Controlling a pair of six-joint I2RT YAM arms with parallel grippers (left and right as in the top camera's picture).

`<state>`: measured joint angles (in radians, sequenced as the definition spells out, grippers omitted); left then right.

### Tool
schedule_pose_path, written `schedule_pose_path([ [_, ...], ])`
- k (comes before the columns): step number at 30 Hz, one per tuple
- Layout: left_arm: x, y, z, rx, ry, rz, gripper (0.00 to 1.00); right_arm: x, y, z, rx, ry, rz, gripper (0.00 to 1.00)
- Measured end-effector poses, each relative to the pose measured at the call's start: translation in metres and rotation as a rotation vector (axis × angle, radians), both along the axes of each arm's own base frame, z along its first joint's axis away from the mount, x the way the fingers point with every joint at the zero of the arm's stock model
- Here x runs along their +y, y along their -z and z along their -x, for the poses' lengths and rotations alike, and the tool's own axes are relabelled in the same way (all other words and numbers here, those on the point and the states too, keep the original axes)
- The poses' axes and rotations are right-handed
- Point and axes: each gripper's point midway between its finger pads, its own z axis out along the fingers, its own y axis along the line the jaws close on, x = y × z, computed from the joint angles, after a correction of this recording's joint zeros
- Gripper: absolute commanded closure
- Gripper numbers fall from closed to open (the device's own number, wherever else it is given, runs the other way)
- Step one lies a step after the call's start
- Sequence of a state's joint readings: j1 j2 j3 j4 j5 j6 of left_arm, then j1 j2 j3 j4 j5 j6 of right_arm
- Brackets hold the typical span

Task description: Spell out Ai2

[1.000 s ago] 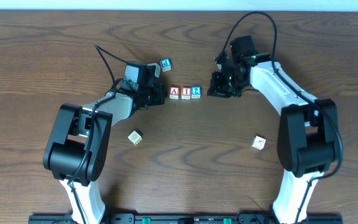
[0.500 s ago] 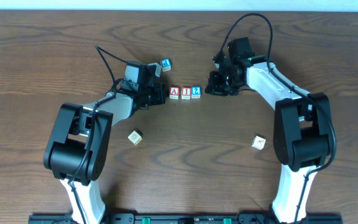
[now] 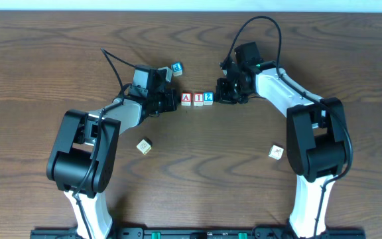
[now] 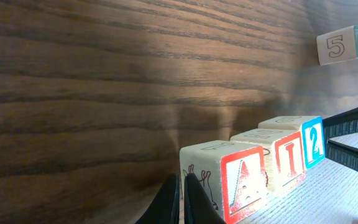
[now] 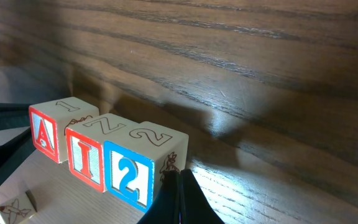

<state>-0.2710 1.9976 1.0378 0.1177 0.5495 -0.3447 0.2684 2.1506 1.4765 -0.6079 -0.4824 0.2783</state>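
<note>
Three pale wooden cubes stand in a close row on the table: a red "A" cube (image 3: 186, 99), a red "I" cube (image 3: 197, 99) and a blue "2" cube (image 3: 208, 97). My left gripper (image 3: 174, 103) is shut and empty, its tips right beside the "A" cube (image 4: 238, 180). My right gripper (image 3: 221, 97) is shut and empty, its tips against the "2" cube (image 5: 129, 173). The "I" cube also shows in both wrist views (image 4: 289, 157) (image 5: 87, 157).
A blue-lettered cube (image 3: 177, 68) lies behind the left gripper. A pale cube (image 3: 144, 146) lies at the front left and another (image 3: 276, 152) at the front right. A "5" cube (image 4: 339, 45) shows far off in the left wrist view.
My right gripper has moved left toward the row and now sits against the "2" cube. The left arm and the three cubes have not moved.
</note>
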Motion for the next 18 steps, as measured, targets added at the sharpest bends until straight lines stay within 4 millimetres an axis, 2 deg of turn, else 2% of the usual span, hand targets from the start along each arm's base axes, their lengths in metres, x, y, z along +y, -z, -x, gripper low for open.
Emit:
schedule_pose_path([
  [18, -0.0038, -0.0033, -0.0006, -0.010, 0.013, 0.019, 0.94, 0.0043, 0.0000, 0.0013, 0.000, -0.004, 0.001, 0.98],
])
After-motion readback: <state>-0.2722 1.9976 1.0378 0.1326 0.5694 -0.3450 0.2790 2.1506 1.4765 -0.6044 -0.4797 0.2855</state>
